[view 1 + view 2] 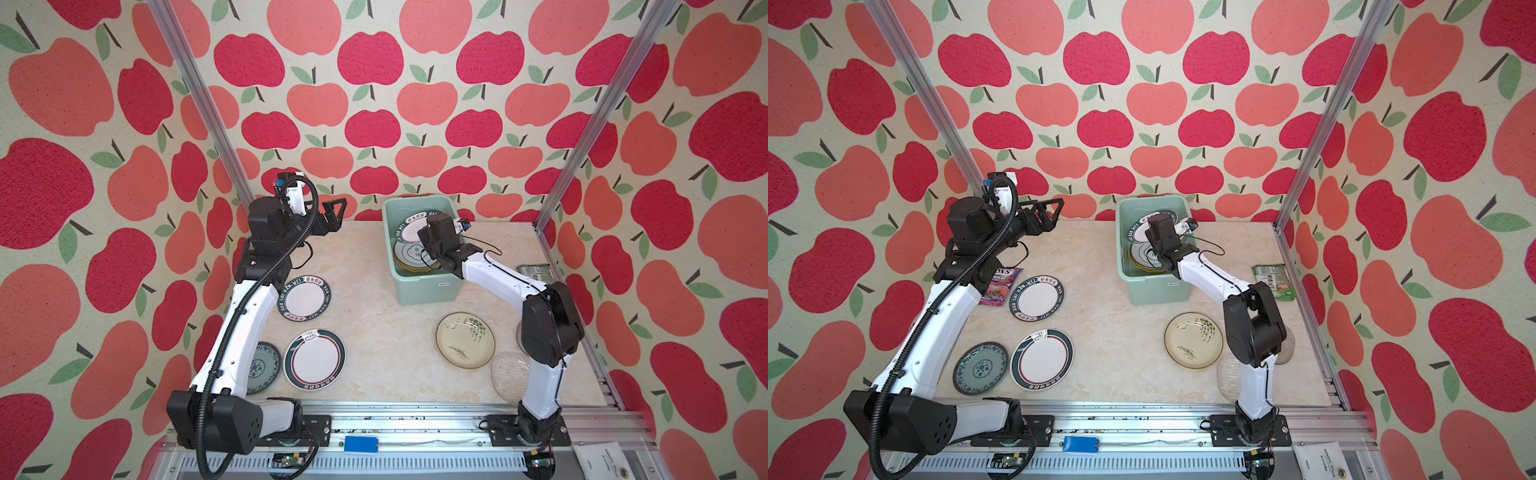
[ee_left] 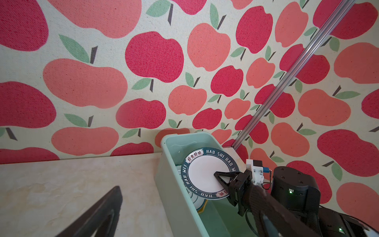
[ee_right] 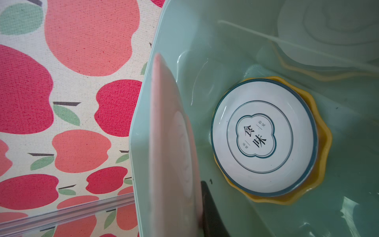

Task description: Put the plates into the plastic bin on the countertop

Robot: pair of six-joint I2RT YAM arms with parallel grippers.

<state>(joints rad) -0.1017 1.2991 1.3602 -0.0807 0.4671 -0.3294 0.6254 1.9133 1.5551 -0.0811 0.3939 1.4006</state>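
right gripper [image 2: 222, 178] clamped on rim of lettered plate [image 2: 205, 170]; plate tilted near upright inside plastic bin [image 2: 170, 184], not yet laid down. flat stack, white plate [image 3: 264, 135] on yellow plate [image 3: 325, 141], sits lower, toward bin's near end. left gripper [image 1: 332, 216] spread wide, empty, well apart over countertop [image 1: 374, 324], so lay-down looks like right arm's job

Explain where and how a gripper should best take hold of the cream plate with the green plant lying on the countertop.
Probably the rim: the cream plate lies flat, face up, so only its upturned edge offers a pinch, one finger over, one under. Come at the edge facing the plastic bin, which looks bare; the glass plate crowds the near edge.
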